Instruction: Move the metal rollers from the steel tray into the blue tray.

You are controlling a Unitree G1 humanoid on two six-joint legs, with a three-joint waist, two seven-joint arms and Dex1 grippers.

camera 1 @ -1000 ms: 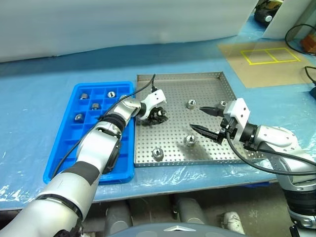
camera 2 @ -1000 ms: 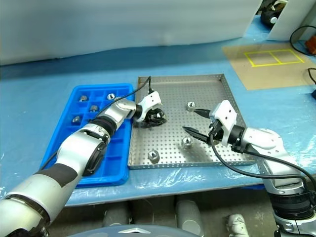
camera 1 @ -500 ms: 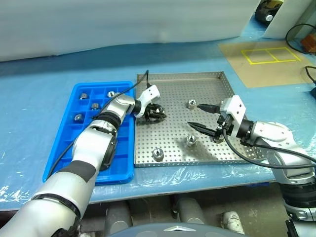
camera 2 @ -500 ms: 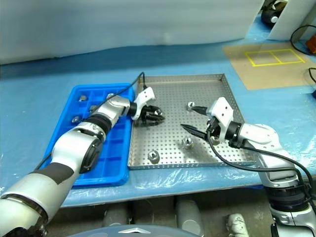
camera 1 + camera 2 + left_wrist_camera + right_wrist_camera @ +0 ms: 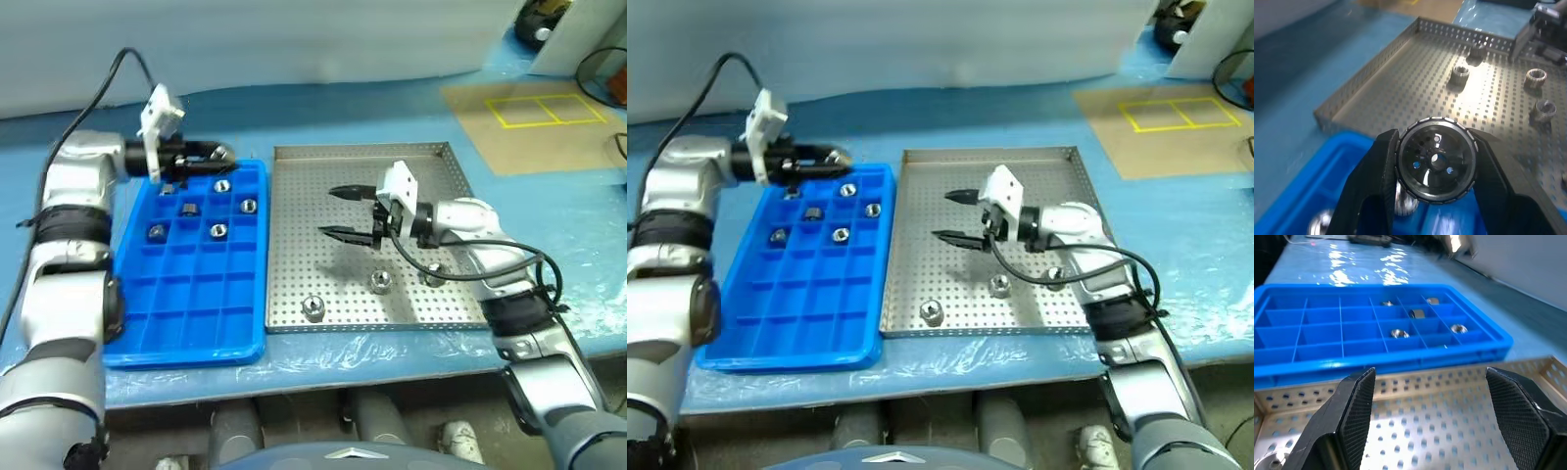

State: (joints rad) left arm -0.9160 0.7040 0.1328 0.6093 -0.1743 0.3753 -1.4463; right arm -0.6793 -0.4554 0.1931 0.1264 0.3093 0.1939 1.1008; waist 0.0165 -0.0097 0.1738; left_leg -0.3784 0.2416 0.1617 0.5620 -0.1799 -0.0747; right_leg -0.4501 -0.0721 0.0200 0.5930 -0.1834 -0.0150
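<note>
The left gripper [image 5: 1436,169] pinches one metal roller [image 5: 1436,165] above the blue tray [image 5: 167,323]. The right gripper [image 5: 338,212] gapes wide, holding nothing, over the steel tray [image 5: 294,274].

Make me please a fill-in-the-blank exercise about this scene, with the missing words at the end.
1. The left gripper is shut on a metal ____.
2. The right gripper hangs over the steel tray with its jaws ____.
3. The compartments of the blue tray nearest the robot are ____.
4. The left gripper hovers over the far edge of the ____ tray.

Missing words: roller; open; empty; blue
</note>
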